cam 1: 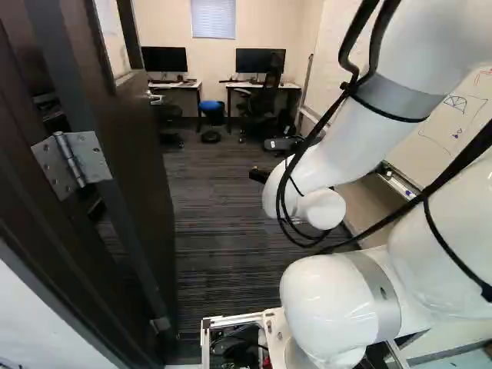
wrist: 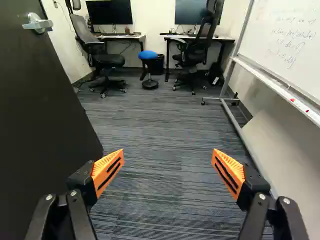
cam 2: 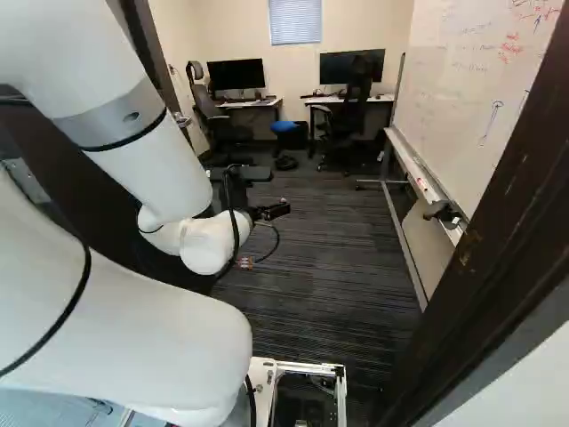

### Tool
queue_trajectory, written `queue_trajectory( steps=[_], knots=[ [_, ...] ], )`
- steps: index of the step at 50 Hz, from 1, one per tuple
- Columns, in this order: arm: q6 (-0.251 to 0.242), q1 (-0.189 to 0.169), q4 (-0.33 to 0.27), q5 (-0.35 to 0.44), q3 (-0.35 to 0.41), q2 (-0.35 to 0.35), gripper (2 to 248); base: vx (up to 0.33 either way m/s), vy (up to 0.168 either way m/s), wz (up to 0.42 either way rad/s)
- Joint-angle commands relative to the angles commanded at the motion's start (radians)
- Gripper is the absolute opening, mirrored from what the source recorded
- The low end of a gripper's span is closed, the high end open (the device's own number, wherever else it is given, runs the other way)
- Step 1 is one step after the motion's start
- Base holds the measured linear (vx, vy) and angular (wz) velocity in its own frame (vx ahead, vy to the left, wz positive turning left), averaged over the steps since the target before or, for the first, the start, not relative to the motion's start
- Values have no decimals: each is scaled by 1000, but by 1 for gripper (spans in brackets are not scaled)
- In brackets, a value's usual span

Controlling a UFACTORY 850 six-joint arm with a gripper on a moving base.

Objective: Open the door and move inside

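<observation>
Beside the gripper (wrist: 167, 161), on the robot's left, is the big dark door (wrist: 42, 125), swung open. The gripper's two fingers are wide apart with nothing between them. I can't tell if one touches the door. The shiny handle (wrist: 37, 23) is farther ahead of the gripper, near the door's far edge. The door looks heavy and stiff, but its hinge (cam 1: 71, 164) should let it swing. The handle looks hard and maybe slippery. If it needs a pull, grab the handle's bar; a push should go near that far edge.
</observation>
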Motion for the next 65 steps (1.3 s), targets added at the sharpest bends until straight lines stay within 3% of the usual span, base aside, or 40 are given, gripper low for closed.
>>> queue_trajectory(
  steps=[65],
  knots=[
    [0, 0, 0, 0, 0, 0, 247, 148, 1, -5]
  ],
)
